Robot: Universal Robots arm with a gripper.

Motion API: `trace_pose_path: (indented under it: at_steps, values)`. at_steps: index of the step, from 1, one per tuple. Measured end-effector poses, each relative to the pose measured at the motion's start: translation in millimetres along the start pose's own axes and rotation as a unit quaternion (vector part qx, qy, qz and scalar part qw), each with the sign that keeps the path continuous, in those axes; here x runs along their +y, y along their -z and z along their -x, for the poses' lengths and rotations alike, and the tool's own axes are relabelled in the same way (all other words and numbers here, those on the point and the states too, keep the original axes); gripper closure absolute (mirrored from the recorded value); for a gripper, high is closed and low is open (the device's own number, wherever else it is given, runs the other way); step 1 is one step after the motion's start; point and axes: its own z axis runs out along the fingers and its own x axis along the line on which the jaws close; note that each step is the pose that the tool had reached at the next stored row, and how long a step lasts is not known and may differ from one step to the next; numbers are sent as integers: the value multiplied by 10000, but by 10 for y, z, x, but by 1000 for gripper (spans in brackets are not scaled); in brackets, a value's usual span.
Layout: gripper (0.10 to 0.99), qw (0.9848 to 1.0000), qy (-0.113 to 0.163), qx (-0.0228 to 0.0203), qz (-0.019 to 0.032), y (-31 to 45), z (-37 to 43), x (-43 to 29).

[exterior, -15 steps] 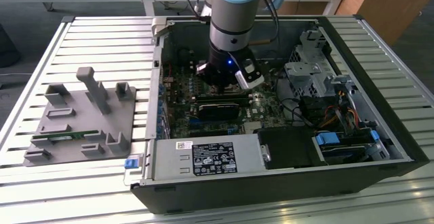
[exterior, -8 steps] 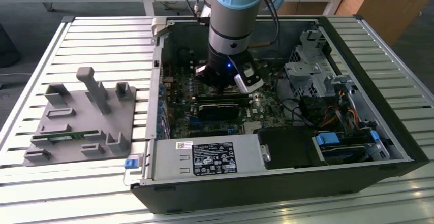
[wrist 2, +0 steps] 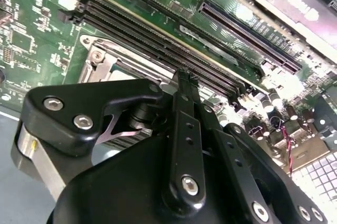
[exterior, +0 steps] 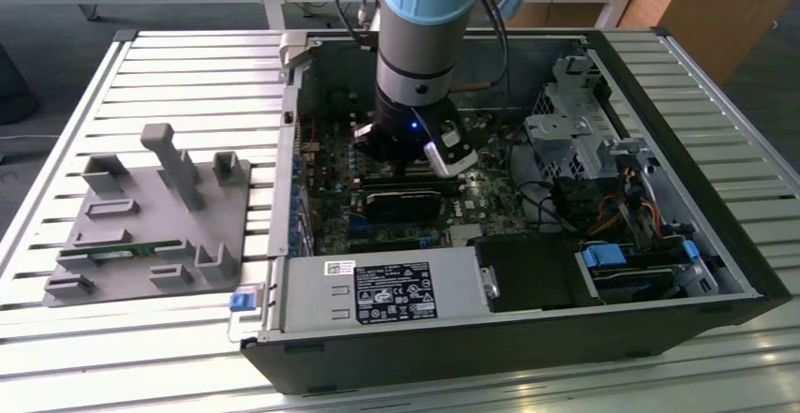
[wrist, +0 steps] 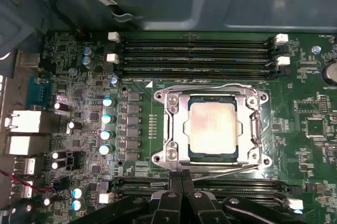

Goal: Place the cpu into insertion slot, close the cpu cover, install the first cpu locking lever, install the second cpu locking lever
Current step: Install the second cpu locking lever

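Silvery square cpu (wrist: pixel 212 129) lies framed by the metal cpu cover (wrist: pixel 171 129); black claw (wrist: pixel 181 174) clenched, grasping nothing

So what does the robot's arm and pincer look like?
The arm is a fat round tube, light blue on top, then silver, then black. A black cable runs down beside it. The pincer has slim black fingers with shiny screws.
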Motion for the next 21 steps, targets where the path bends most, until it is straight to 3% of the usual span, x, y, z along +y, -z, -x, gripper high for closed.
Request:
trace_pose_path:
  at_steps: [8,15,21]
  values:
    - [980,10000,19,4,60,-48,-19,-21]
    - [980,9998,26,5,179,-33,-38,-108]
    - [980,9996,38,8,288,-32,-80,-130]
